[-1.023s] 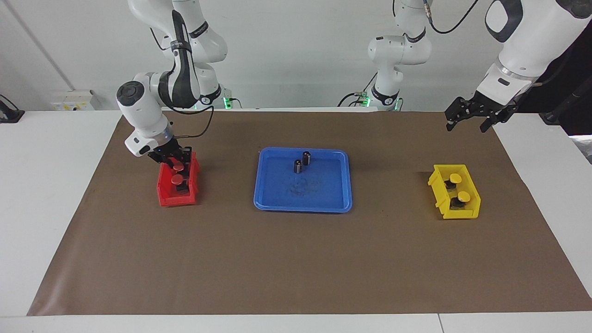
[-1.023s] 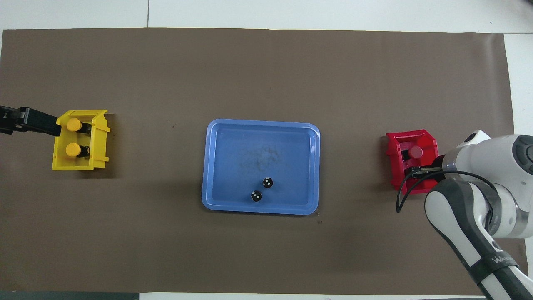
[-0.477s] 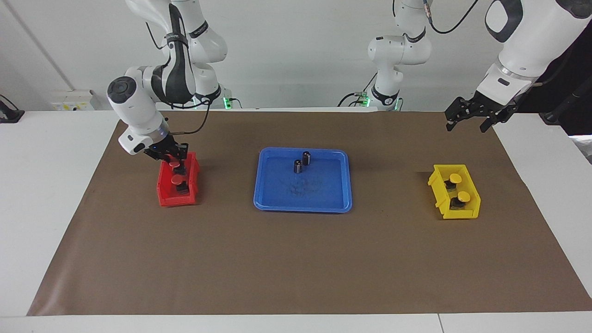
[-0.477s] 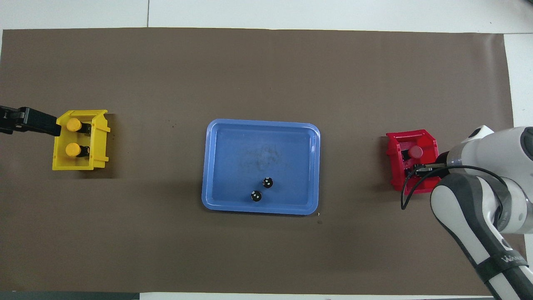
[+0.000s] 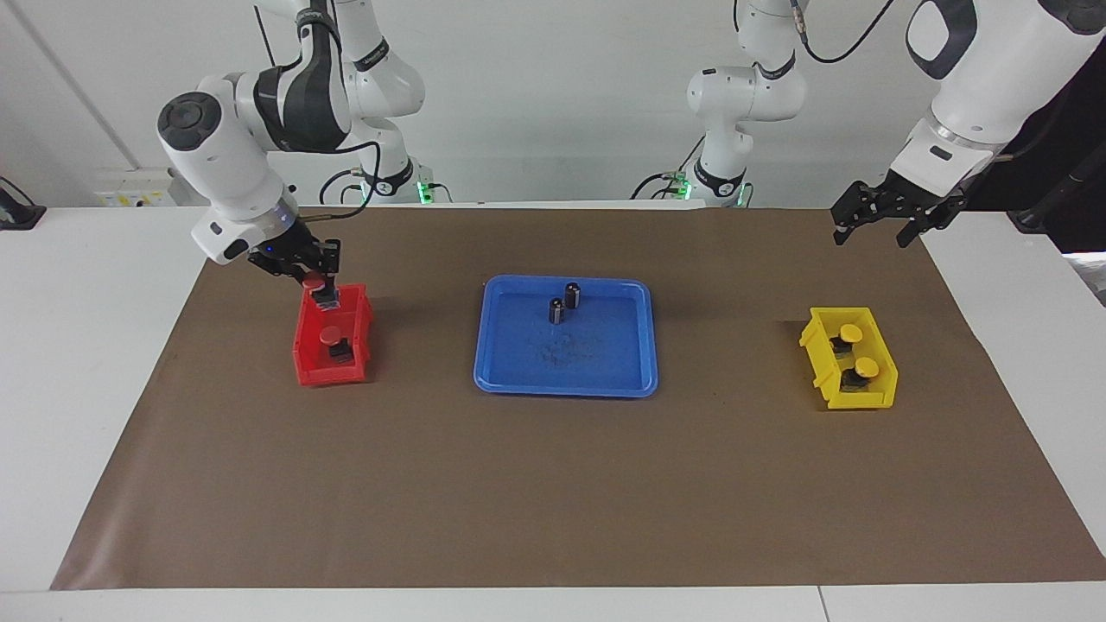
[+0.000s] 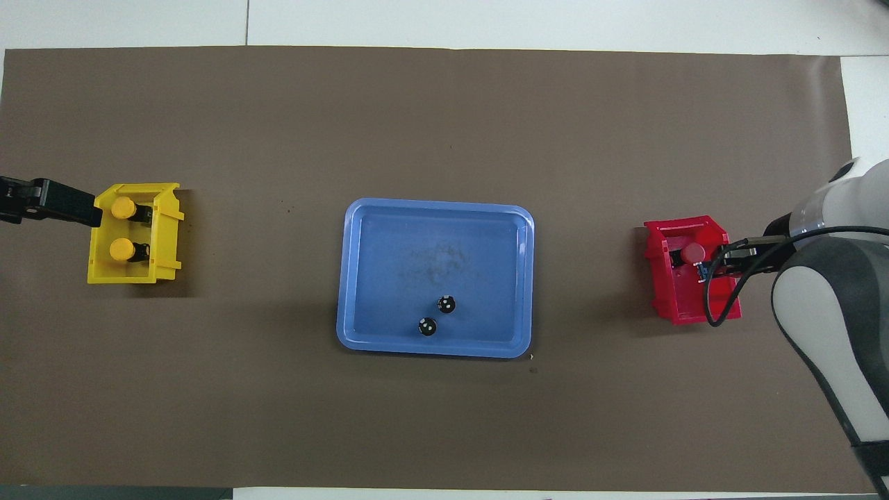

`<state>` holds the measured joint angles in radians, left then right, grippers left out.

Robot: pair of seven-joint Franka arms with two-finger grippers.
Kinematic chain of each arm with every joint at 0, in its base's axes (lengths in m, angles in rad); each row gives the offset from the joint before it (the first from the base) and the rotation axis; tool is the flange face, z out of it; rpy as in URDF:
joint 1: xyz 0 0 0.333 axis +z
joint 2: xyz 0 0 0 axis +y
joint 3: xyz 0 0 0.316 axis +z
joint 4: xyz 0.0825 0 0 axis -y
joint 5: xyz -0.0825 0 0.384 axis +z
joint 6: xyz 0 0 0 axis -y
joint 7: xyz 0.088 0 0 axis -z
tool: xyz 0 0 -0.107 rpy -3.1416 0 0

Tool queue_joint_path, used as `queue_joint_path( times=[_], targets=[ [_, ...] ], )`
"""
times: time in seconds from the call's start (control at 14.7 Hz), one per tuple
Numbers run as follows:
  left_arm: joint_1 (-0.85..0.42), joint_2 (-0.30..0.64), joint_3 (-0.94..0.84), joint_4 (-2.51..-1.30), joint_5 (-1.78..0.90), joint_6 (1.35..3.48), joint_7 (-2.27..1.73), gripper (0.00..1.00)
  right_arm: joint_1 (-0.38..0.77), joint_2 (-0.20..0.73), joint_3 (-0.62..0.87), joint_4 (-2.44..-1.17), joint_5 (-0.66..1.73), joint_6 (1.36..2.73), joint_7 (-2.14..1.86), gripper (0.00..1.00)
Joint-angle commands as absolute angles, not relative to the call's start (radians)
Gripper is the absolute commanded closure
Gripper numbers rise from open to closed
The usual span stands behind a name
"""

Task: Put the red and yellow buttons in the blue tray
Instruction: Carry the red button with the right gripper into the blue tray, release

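The right gripper [image 5: 318,288] hangs over the red bin [image 5: 333,339], with its fingers clamped on a red button [image 5: 313,282] that it holds clear above the bin's rim. In the overhead view the gripper's tip and the red cap overlap the bin, so how high the button hangs is hard to judge there; the facing view shows it raised. A second red button [image 5: 333,339] sits inside the red bin, which stands on the brown mat [image 5: 553,484] toward the right arm's end of the table.

The blue tray [image 5: 566,382] lies in the middle of the mat. It holds two small dark cylinders [image 5: 563,303], upright and close together, near the tray's edge nearest the robots. No button is in the tray.

The yellow bin [image 5: 851,393] stands toward the left arm's end of the table, well apart from the tray. Two yellow buttons [image 5: 857,351] sit inside it, one nearer the robots than the other.

The left gripper [image 5: 881,220] waits in the air over the mat at the left arm's end, with its fingers spread apart and nothing between them.
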<state>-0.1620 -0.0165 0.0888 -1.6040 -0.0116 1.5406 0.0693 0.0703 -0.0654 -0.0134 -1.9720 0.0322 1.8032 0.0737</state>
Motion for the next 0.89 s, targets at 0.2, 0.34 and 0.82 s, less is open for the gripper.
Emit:
queue_joint_path(
  times=[0.2,0.34,0.82],
  targets=[
    [-0.156,-0.044,0.089,-1.631,-0.018,1.537,0.077,0.0,0.352,0.15,-0.009,-1.749,0.117,1.911,0.515,0.82],
    [-0.156,-0.044,0.089,-1.631,-0.018,1.537,0.077,0.0,0.44,0.218,-0.009,-1.729,0.115,2.011,0.633,0.82],
    [-0.156,-0.044,0.089,-1.631,-0.018,1.537,0.077,0.0,0.595,0.377,-0.011,-1.727,0.048,2.146,0.732,0.79]
  ],
)
